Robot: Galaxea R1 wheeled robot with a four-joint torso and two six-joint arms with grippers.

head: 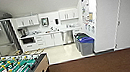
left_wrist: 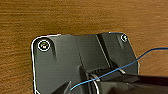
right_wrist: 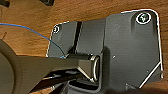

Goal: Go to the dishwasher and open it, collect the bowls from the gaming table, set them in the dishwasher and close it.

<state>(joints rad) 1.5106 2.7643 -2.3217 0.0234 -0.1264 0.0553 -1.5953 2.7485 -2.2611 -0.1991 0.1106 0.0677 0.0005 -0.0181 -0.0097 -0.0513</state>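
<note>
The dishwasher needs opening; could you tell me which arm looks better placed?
Left, tentatively: the dishwasher lies far off, nearly straight ahead, so neither arm is nearer, but the bins crowd its right side, leaving the left freer.

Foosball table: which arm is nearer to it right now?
Left, probably. The foosball table sits at the head view's lower left, the left arm's side, away from the right arm. Both wrist cameras face brown floor, so exact distances cannot be read.
</note>
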